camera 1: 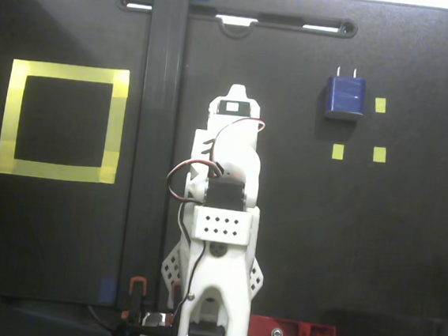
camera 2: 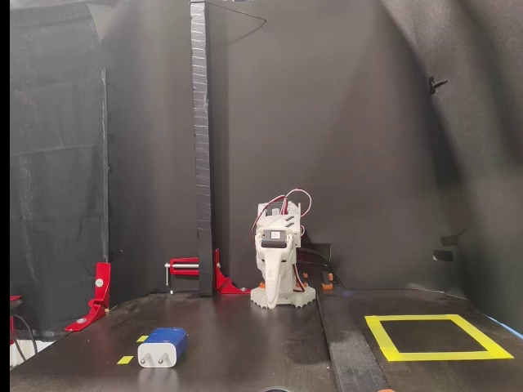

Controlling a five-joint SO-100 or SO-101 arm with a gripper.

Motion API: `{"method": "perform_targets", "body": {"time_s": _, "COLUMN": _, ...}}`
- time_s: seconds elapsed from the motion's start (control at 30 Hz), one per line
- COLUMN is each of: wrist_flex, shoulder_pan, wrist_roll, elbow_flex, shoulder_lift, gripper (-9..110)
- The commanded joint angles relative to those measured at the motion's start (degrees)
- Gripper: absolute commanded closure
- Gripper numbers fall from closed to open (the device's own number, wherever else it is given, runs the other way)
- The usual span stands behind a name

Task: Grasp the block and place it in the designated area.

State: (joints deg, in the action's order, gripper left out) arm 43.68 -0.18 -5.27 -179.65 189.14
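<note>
The block (camera 1: 346, 96) is a dark-blue plug adapter with two silver prongs, lying on the black table at the upper right of a fixed view. In a fixed view from the front it lies at the lower left (camera 2: 163, 347), white prong face toward the camera. The designated area is a yellow tape square (camera 1: 57, 170) at the left, and at the lower right from the front (camera 2: 388, 336); its black inside holds nothing. My gripper (camera 1: 236, 94) is held out in front of the white arm's base (camera 2: 274, 282), shut and empty, well away from both.
Three small yellow markers (camera 1: 337, 152) lie around the block. A tall black post (camera 2: 200, 147) stands next to the arm, held by a red clamp (camera 2: 192, 268). Another red clamp (camera 2: 98, 294) sits at the table's left edge. Black curtains close off the back.
</note>
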Motion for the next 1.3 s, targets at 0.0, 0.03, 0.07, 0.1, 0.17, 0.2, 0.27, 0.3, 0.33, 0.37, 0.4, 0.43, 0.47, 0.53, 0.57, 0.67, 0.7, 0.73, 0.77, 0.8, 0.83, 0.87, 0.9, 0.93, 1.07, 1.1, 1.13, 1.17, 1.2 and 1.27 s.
{"method": "perform_targets", "body": {"time_s": 0.0, "wrist_flex": 0.1, "shoulder_pan": 0.1, "wrist_roll": -0.3, "elbow_flex": -0.4, "shoulder_lift": 0.4, "gripper": 101}}
{"method": "perform_targets", "body": {"time_s": 0.03, "wrist_flex": 0.1, "shoulder_pan": 0.1, "wrist_roll": -0.3, "elbow_flex": -0.4, "shoulder_lift": 0.4, "gripper": 101}}
{"method": "perform_targets", "body": {"time_s": 0.07, "wrist_flex": 0.1, "shoulder_pan": 0.1, "wrist_roll": -0.3, "elbow_flex": -0.4, "shoulder_lift": 0.4, "gripper": 101}}
{"method": "perform_targets", "body": {"time_s": 0.1, "wrist_flex": 0.1, "shoulder_pan": 0.1, "wrist_roll": -0.3, "elbow_flex": -0.4, "shoulder_lift": 0.4, "gripper": 101}}
{"method": "perform_targets", "body": {"time_s": 0.17, "wrist_flex": 0.1, "shoulder_pan": 0.1, "wrist_roll": -0.3, "elbow_flex": -0.4, "shoulder_lift": 0.4, "gripper": 101}}
{"method": "perform_targets", "body": {"time_s": 0.2, "wrist_flex": 0.1, "shoulder_pan": 0.1, "wrist_roll": -0.3, "elbow_flex": -0.4, "shoulder_lift": 0.4, "gripper": 101}}
{"method": "perform_targets", "body": {"time_s": 0.27, "wrist_flex": 0.1, "shoulder_pan": 0.1, "wrist_roll": -0.3, "elbow_flex": -0.4, "shoulder_lift": 0.4, "gripper": 101}}
{"method": "perform_targets", "body": {"time_s": 0.3, "wrist_flex": 0.1, "shoulder_pan": 0.1, "wrist_roll": -0.3, "elbow_flex": -0.4, "shoulder_lift": 0.4, "gripper": 101}}
{"method": "perform_targets", "body": {"time_s": 0.33, "wrist_flex": 0.1, "shoulder_pan": 0.1, "wrist_roll": -0.3, "elbow_flex": -0.4, "shoulder_lift": 0.4, "gripper": 101}}
{"method": "perform_targets", "body": {"time_s": 0.37, "wrist_flex": 0.1, "shoulder_pan": 0.1, "wrist_roll": -0.3, "elbow_flex": -0.4, "shoulder_lift": 0.4, "gripper": 101}}
{"method": "perform_targets", "body": {"time_s": 0.4, "wrist_flex": 0.1, "shoulder_pan": 0.1, "wrist_roll": -0.3, "elbow_flex": -0.4, "shoulder_lift": 0.4, "gripper": 101}}
{"method": "perform_targets", "body": {"time_s": 0.43, "wrist_flex": 0.1, "shoulder_pan": 0.1, "wrist_roll": -0.3, "elbow_flex": -0.4, "shoulder_lift": 0.4, "gripper": 101}}
{"method": "perform_targets", "body": {"time_s": 0.47, "wrist_flex": 0.1, "shoulder_pan": 0.1, "wrist_roll": -0.3, "elbow_flex": -0.4, "shoulder_lift": 0.4, "gripper": 101}}
{"method": "perform_targets", "body": {"time_s": 0.53, "wrist_flex": 0.1, "shoulder_pan": 0.1, "wrist_roll": -0.4, "elbow_flex": -0.4, "shoulder_lift": 0.4, "gripper": 101}}
{"method": "perform_targets", "body": {"time_s": 0.57, "wrist_flex": 0.1, "shoulder_pan": 0.1, "wrist_roll": -0.4, "elbow_flex": -0.4, "shoulder_lift": 0.4, "gripper": 101}}
{"method": "perform_targets", "body": {"time_s": 0.67, "wrist_flex": 0.0, "shoulder_pan": 0.1, "wrist_roll": -1.3, "elbow_flex": -0.4, "shoulder_lift": 0.4, "gripper": 101}}
{"method": "perform_targets", "body": {"time_s": 0.7, "wrist_flex": -0.3, "shoulder_pan": 0.1, "wrist_roll": -1.5, "elbow_flex": -0.4, "shoulder_lift": 0.4, "gripper": 101}}
{"method": "perform_targets", "body": {"time_s": 0.73, "wrist_flex": -0.9, "shoulder_pan": 0.1, "wrist_roll": -1.6, "elbow_flex": -0.4, "shoulder_lift": 0.4, "gripper": 101}}
{"method": "perform_targets", "body": {"time_s": 0.77, "wrist_flex": -1.9, "shoulder_pan": 0.1, "wrist_roll": -1.6, "elbow_flex": -0.4, "shoulder_lift": 0.4, "gripper": 101}}
{"method": "perform_targets", "body": {"time_s": 0.8, "wrist_flex": -3.3, "shoulder_pan": 0.1, "wrist_roll": -1.6, "elbow_flex": -0.4, "shoulder_lift": 0.4, "gripper": 101}}
{"method": "perform_targets", "body": {"time_s": 0.83, "wrist_flex": -4.7, "shoulder_pan": 0.1, "wrist_roll": -1.6, "elbow_flex": -0.4, "shoulder_lift": 0.4, "gripper": 101}}
{"method": "perform_targets", "body": {"time_s": 0.87, "wrist_flex": -6.1, "shoulder_pan": 0.1, "wrist_roll": -1.6, "elbow_flex": -0.4, "shoulder_lift": 0.4, "gripper": 101}}
{"method": "perform_targets", "body": {"time_s": 0.9, "wrist_flex": -7.6, "shoulder_pan": 0.1, "wrist_roll": -1.7, "elbow_flex": -0.4, "shoulder_lift": 0.4, "gripper": 101}}
{"method": "perform_targets", "body": {"time_s": 0.93, "wrist_flex": -9.1, "shoulder_pan": 0.1, "wrist_roll": -1.7, "elbow_flex": -0.4, "shoulder_lift": 0.4, "gripper": 101}}
{"method": "perform_targets", "body": {"time_s": 1.07, "wrist_flex": -16.4, "shoulder_pan": 0.1, "wrist_roll": -2.1, "elbow_flex": -0.4, "shoulder_lift": 0.4, "gripper": 101}}
{"method": "perform_targets", "body": {"time_s": 1.1, "wrist_flex": -18.2, "shoulder_pan": 0.1, "wrist_roll": -2.1, "elbow_flex": -0.4, "shoulder_lift": 0.4, "gripper": 101}}
{"method": "perform_targets", "body": {"time_s": 1.13, "wrist_flex": -20.1, "shoulder_pan": 0.1, "wrist_roll": -2.1, "elbow_flex": -0.4, "shoulder_lift": 0.4, "gripper": 101}}
{"method": "perform_targets", "body": {"time_s": 1.17, "wrist_flex": -21.9, "shoulder_pan": 0.1, "wrist_roll": -2.2, "elbow_flex": -0.4, "shoulder_lift": 0.4, "gripper": 101}}
{"method": "perform_targets", "body": {"time_s": 1.2, "wrist_flex": -23.7, "shoulder_pan": 0.1, "wrist_roll": -2.2, "elbow_flex": -0.4, "shoulder_lift": 0.4, "gripper": 101}}
{"method": "perform_targets", "body": {"time_s": 1.27, "wrist_flex": -27.1, "shoulder_pan": 0.1, "wrist_roll": -2.2, "elbow_flex": -0.4, "shoulder_lift": 0.4, "gripper": 101}}
